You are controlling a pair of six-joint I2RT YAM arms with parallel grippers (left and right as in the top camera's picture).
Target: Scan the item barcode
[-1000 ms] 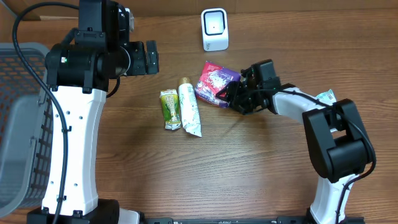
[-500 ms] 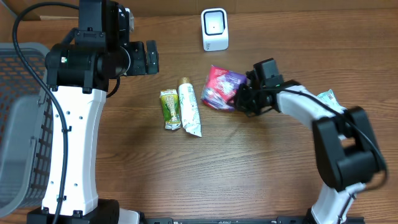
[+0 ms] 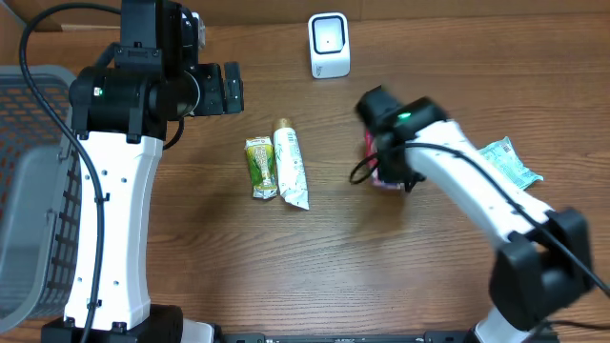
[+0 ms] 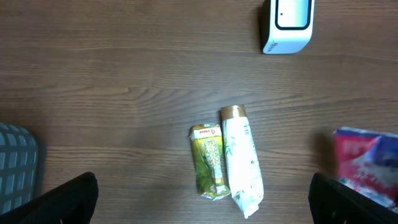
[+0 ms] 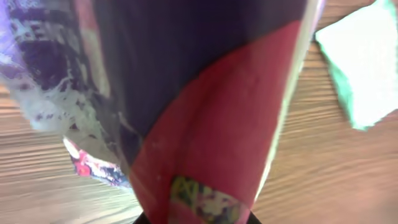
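Grips the red and purple packet [image 3: 379, 179] in the right gripper [image 3: 389, 164], jaws pressed together on it. Holds it over the wooden table [image 3: 381, 267], right of centre, nearer than the white scanner [image 3: 329, 45] and well apart from it. Fills the right wrist view with the packet's red and dark face, hard against the lens. Shows its pink edge at the right margin of the left wrist view. Finds a white tube [image 3: 292, 167] and a green sachet [image 3: 261, 168] lying side by side, touching, left of the packet. Finds a green-and-white pouch [image 3: 505, 160] beside the right arm. Holds the left gripper [image 3: 230, 89] spread wide and empty, near the grey basket [image 3: 29, 191].
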